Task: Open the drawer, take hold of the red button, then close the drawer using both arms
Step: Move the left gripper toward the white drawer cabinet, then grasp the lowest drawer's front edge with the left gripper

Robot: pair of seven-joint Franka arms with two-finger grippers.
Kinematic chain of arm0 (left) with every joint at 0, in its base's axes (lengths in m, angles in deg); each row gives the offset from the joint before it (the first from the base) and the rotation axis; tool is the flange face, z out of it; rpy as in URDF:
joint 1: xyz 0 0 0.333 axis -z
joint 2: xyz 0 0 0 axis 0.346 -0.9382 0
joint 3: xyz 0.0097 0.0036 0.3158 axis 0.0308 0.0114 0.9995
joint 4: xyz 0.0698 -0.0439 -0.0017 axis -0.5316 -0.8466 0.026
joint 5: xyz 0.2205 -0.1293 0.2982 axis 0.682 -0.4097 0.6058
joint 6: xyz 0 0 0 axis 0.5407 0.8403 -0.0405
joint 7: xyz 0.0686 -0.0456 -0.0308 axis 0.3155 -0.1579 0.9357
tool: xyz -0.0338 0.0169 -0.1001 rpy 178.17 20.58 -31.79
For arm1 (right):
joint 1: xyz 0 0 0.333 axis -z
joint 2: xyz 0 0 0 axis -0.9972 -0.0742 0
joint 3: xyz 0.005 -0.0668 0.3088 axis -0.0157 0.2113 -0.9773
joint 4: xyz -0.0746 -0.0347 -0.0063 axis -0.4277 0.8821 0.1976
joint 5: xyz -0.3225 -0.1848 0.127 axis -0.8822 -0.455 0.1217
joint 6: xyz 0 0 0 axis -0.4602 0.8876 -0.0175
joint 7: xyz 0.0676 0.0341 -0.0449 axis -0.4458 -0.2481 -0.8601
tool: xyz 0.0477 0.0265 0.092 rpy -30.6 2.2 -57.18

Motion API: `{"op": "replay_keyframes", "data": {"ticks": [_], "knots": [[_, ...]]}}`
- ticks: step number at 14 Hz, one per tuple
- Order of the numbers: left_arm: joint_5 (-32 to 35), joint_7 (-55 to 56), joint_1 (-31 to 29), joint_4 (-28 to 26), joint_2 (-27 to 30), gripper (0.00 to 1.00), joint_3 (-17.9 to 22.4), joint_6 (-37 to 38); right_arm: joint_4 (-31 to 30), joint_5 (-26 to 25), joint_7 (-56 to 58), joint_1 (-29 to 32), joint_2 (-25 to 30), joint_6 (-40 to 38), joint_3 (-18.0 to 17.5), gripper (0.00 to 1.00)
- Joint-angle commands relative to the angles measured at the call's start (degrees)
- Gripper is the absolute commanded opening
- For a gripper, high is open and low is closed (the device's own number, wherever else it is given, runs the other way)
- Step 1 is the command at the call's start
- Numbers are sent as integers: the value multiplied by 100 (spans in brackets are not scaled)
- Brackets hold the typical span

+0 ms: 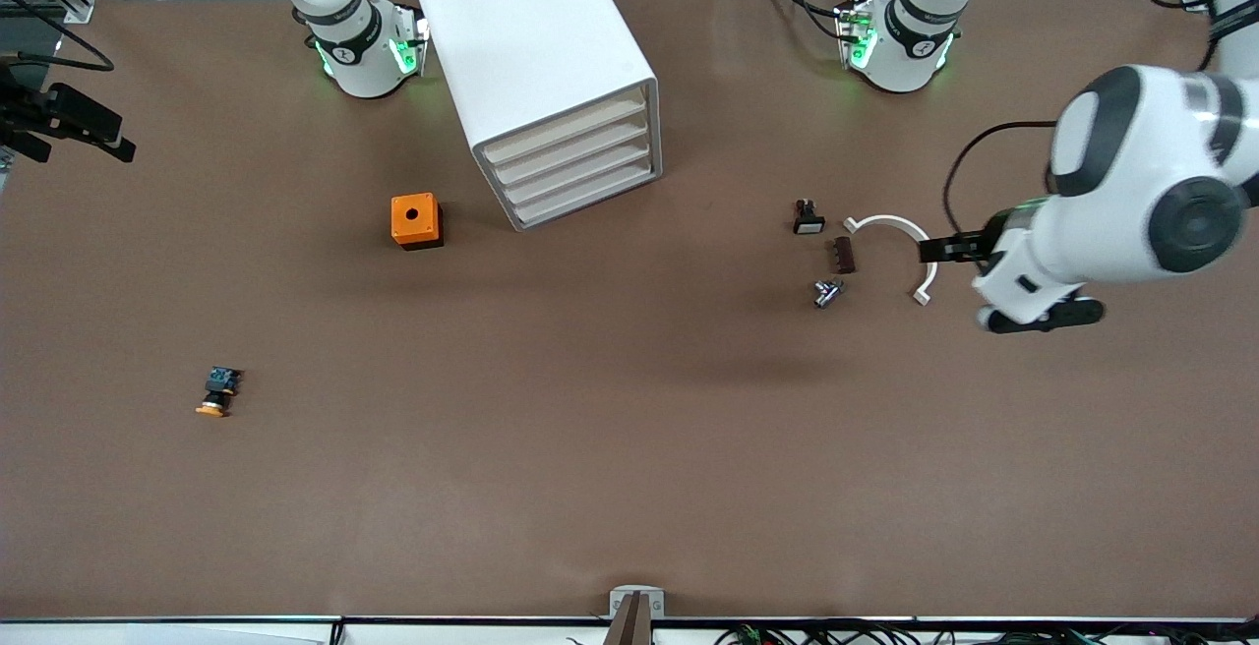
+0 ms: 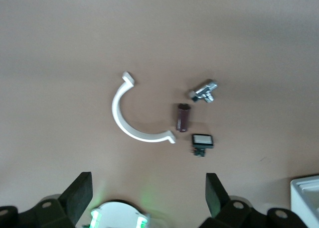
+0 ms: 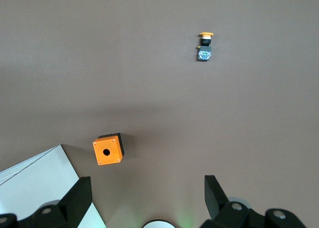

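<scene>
We note a brown table [image 1: 590, 448], a white cabinet [image 1: 531, 45] with cream drawer fronts [image 1: 575, 168], an orange cube [image 1: 415, 220], an orange-capped button [image 1: 216, 392], a white curved clip [image 1: 900, 232], and white arms [image 1: 1131, 193] banded black.

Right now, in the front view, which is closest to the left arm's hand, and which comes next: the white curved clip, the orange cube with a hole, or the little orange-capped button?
1. White curved plastic clip, right beside the open left hand.
2. Orange cube with a round hole, beside the white drawer cabinet.
3. Small orange-capped push-button, at the right arm's end of the table.
</scene>
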Motion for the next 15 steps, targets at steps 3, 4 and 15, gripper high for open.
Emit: {"op": "replay_keyframes", "data": {"ticks": [3,4,15], "knots": [[-9,1512,642,227,-496,100,-6,68,-137,-61,84,-25,150,12,10,100],[-44,1890,852,393,-663,100,-14,51,-137,-113,137,-25,141,21,10,100],[-2011,5696,1742,1520,-2000,100,-32,42,-137,-26,163,-25,141,-23,10,100]]}}
